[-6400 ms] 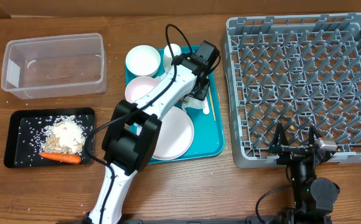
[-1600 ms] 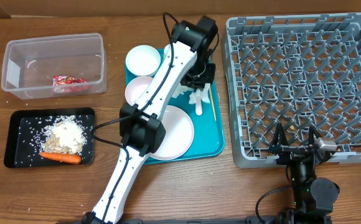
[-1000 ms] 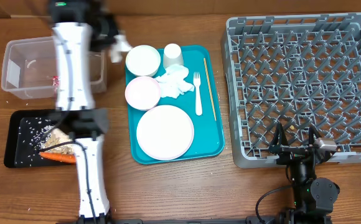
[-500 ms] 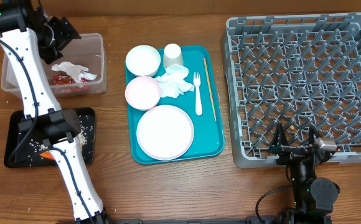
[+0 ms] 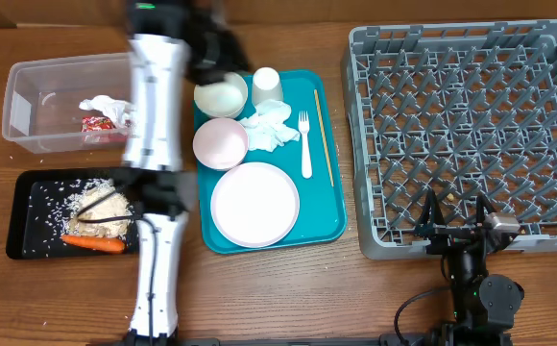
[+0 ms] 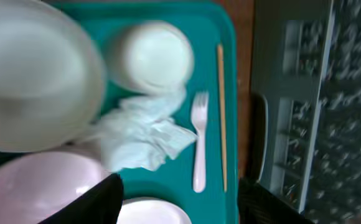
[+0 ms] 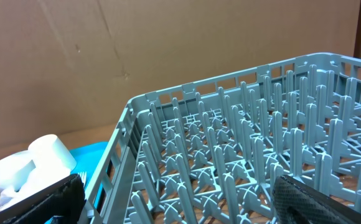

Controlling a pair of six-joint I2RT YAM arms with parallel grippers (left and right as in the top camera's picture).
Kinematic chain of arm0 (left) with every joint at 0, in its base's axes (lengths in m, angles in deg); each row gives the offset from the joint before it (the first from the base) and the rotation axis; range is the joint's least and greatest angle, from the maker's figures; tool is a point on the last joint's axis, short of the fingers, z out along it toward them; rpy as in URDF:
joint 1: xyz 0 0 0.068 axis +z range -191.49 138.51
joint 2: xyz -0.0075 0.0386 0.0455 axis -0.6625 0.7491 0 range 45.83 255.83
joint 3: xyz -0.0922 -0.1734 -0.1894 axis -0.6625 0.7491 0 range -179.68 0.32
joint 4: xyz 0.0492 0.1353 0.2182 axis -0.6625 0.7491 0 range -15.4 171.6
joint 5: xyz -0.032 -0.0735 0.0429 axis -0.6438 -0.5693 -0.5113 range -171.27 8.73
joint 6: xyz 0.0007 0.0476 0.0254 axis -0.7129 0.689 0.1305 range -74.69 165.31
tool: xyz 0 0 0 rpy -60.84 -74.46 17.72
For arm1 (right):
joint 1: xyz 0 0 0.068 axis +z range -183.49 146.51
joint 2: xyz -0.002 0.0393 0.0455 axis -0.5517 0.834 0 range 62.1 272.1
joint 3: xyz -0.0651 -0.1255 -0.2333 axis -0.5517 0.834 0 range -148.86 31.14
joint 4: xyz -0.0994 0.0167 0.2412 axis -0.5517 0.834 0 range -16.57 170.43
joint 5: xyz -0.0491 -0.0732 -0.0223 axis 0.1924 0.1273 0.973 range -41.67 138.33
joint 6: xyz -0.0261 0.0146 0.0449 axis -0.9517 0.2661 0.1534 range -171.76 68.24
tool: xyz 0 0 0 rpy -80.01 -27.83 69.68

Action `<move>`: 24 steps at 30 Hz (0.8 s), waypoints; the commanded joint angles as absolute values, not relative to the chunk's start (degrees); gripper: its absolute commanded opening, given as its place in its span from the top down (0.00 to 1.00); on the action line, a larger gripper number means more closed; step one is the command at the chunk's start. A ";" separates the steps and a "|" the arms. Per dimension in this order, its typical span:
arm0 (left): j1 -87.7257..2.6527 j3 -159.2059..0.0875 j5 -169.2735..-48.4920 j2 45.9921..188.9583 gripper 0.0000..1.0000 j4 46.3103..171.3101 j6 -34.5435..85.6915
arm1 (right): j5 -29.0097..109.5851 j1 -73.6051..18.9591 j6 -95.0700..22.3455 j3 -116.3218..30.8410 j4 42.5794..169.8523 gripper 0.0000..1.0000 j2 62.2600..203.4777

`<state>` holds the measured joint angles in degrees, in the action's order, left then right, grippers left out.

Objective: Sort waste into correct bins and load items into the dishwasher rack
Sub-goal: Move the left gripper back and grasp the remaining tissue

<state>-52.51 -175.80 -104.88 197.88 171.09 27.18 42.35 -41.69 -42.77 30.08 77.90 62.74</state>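
- Waste lies in the tub at far left: a napkin and the wrapper; scraps and carrot sit in the black tray below it
- Left claw hangs over the teal tray, fingers apart and empty; I judge the loose napkin, beside the fork, is next
- Best to drop onto its bunched middle, clear of the cup, and pinch deep so it lifts whole
- Rack at right; right claw rests at its near edge, spread wide and empty
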 commanded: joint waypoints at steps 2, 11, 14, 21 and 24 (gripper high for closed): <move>-62.50 -170.96 -91.03 196.87 0.38 171.18 29.93 | 42.24 -41.87 -42.57 30.67 77.59 0.00 62.37; -70.39 -154.55 -83.68 196.89 0.36 164.99 25.96 | 42.24 -41.87 -42.57 30.69 77.59 0.00 62.37; -69.37 -151.25 -83.73 196.89 0.39 162.39 23.55 | 42.24 -41.87 -42.57 30.67 77.59 0.00 62.37; -67.99 -147.05 -83.79 196.89 0.37 157.12 21.04 | 42.24 -41.87 -42.57 30.69 77.59 0.00 62.37; -67.79 -142.49 -83.88 196.89 0.37 152.10 19.49 | 42.24 -41.87 -42.57 30.67 77.59 0.00 62.37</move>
<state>-67.84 -146.00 -84.60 197.83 154.11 21.74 42.35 -41.69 -42.77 30.08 77.90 62.74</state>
